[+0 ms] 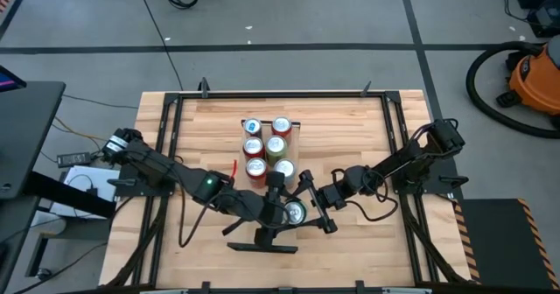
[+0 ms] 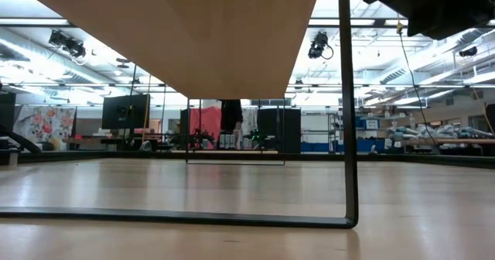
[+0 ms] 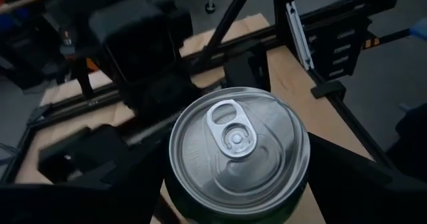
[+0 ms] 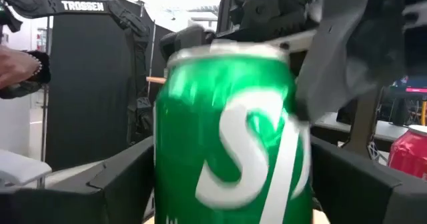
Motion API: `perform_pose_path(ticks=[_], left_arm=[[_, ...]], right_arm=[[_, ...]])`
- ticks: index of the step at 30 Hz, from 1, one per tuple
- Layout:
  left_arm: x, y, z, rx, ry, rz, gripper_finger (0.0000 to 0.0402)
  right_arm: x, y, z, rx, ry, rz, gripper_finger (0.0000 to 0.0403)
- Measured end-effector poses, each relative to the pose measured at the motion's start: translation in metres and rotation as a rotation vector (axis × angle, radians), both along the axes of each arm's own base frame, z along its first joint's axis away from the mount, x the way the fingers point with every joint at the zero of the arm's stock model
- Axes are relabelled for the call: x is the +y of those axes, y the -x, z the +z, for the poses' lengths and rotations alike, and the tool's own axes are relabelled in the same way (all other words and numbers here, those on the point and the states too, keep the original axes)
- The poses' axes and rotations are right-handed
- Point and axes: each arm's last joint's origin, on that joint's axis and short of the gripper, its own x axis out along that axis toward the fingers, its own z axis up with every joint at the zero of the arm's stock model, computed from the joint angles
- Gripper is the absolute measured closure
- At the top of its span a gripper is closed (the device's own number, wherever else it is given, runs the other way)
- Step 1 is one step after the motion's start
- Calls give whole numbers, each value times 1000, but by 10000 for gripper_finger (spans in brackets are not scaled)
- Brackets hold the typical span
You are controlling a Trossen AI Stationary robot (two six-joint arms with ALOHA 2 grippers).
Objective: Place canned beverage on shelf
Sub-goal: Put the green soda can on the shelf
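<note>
A green canned beverage (image 1: 295, 212) with a silver top (image 3: 237, 151) hangs above the table's near middle, upright. My left gripper (image 1: 287, 208), reaching in from the table's left, is shut on it. My right gripper (image 1: 311, 208) comes from the right and is open, its fingers (image 4: 127, 184) standing on either side of the can's green body (image 4: 230, 137). The shelf (image 1: 297, 150) is a light plank running near to far at the table's middle. Several cans (image 1: 267, 147) stand on it. Its underside (image 2: 193, 35) fills the top of the low view. My left gripper pinches the can's upper body just under the rim (image 3: 303, 164) between its two fingers, one on each side. It comes from the table's left, slanting downward. The can is upright and lifted clear of the table.
The shelf's dark leg frame (image 2: 348, 136) stands on the table in front of the low camera's black stand (image 1: 262, 241). Black rails (image 1: 166, 154) run along the table's sides. A red can (image 4: 407, 151) shows beside the green one. A person's hand (image 4: 17, 67) shows beyond the table.
</note>
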Motion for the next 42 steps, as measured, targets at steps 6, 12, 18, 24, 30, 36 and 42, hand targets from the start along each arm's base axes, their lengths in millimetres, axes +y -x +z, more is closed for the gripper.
perform_pose_path(ticks=[6,12,18,24,30,36,42], left_arm=[[1,3,-4,51,39,34,83],[4,13,4,74,104,85,83],[8,21,9,125,213,164,83],[7,27,2,205,276,230,83],[9,38,7,226,345,292,83],[12,54,14,199,370,443,83],[7,62,15,114,315,547,83]], right_arm=[[0,-1,-2,16,21,-72,7],[8,2,0,-8,66,-161,11],[14,8,6,-13,94,-222,10],[25,15,7,28,163,-300,10],[36,28,11,126,219,-380,9],[42,47,12,300,226,-360,9],[47,57,8,404,204,-328,9]])
